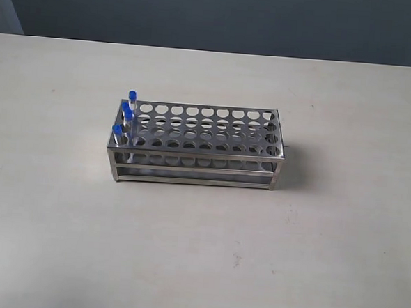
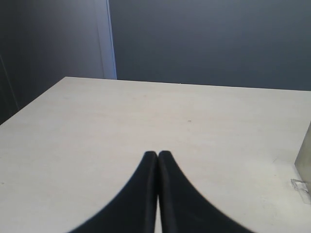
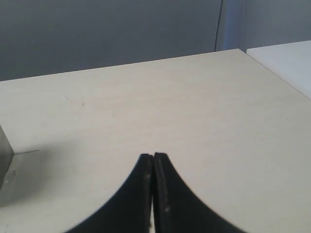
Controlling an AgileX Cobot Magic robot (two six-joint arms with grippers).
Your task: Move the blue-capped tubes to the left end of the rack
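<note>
The silver rack stands in the middle of the table in the exterior view. The blue-capped tubes stand upright in holes at its left end; four blue caps show, one at the back, two in the middle and one at the front. Neither arm appears in the exterior view. In the left wrist view my left gripper is shut with nothing between its fingers, above bare table, and a sliver of the rack shows at the frame edge. My right gripper is likewise shut and empty, with a rack corner off to one side.
The pale wooden table spreads wide around the rack on all sides. A dark grey wall runs behind the far edge. A white surface adjoins the table in the right wrist view.
</note>
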